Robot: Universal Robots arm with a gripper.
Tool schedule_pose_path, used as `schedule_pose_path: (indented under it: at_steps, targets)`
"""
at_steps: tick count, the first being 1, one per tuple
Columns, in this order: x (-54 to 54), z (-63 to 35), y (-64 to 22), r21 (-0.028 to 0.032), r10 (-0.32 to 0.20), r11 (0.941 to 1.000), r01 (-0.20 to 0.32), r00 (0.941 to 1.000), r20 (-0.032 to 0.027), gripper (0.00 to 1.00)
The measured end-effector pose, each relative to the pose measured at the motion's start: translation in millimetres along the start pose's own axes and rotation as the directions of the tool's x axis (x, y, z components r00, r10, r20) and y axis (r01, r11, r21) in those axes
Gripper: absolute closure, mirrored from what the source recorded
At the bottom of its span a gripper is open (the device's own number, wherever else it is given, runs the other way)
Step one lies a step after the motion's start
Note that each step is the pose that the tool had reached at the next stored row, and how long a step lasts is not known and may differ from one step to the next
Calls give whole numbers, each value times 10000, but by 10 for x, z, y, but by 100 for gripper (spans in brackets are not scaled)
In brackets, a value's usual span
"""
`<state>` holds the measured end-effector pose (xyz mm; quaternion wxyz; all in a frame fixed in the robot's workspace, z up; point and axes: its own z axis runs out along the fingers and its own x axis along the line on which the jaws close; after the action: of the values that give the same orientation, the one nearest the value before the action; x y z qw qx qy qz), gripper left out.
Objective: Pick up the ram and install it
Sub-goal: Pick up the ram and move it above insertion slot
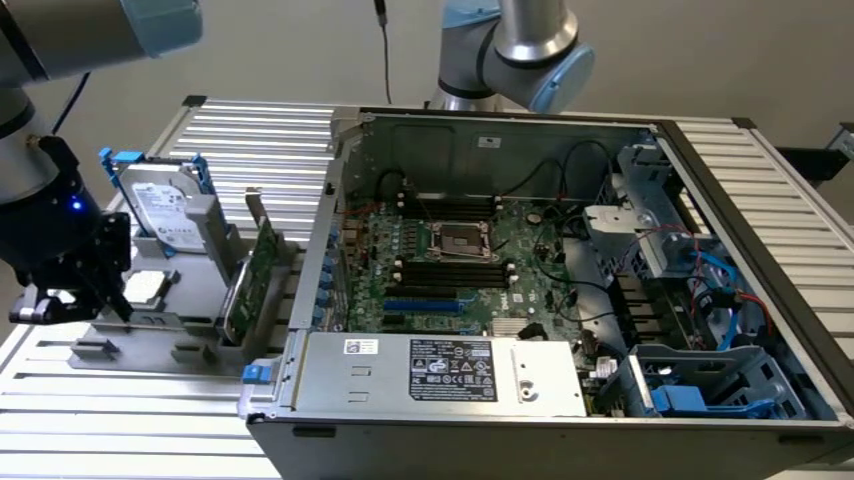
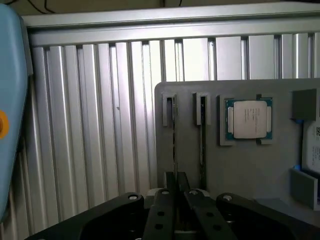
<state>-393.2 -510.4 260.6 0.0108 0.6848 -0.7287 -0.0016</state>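
In the wrist view the ram point(image 2: 175, 135) stands edge-on in a slot of the grey holder point(image 2: 250, 170), showing as a thin dark line. My gripper point(image 2: 176, 176) sits directly over it, its two black fingers pressed together on the stick's upper edge. A second thin stick point(image 2: 202, 140) stands in the neighbouring slot. In the exterior view my gripper point(image 1: 91, 305) hangs low over the near-left corner of the holder point(image 1: 147, 330), at the exterior view's left, and the ram itself shows as a thin grey strip reaching right from the fingertips there.
A processor chip point(image 2: 248, 119) lies in a holder pocket beside the slots. A silver hard drive with blue rails point(image 1: 167, 210) and a green expansion card point(image 1: 254, 275) stand upright on the holder. The open computer case point(image 1: 747, 200) with black memory slots point(image 1: 454, 270) lies to the right. A second arm point(image 1: 527, 45) rises behind it.
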Motion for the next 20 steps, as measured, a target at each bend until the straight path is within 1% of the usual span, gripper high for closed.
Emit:
schedule_pose_path:
  at_steps: [4, 7, 13, 20]
  targets:
    - [-44, -54, -10, 0, -1, 10000, 1, 10000, -1, 87]
    - [-74, -113, -28, 0, -2, 10000, 2, 10000, -1, 87]
    - [-129, -278, -71, -2, -1, 10000, 1, 10000, -3, 87]
    - [-196, -528, -160, -1, 0, 10000, 0, 10000, -2, 87]
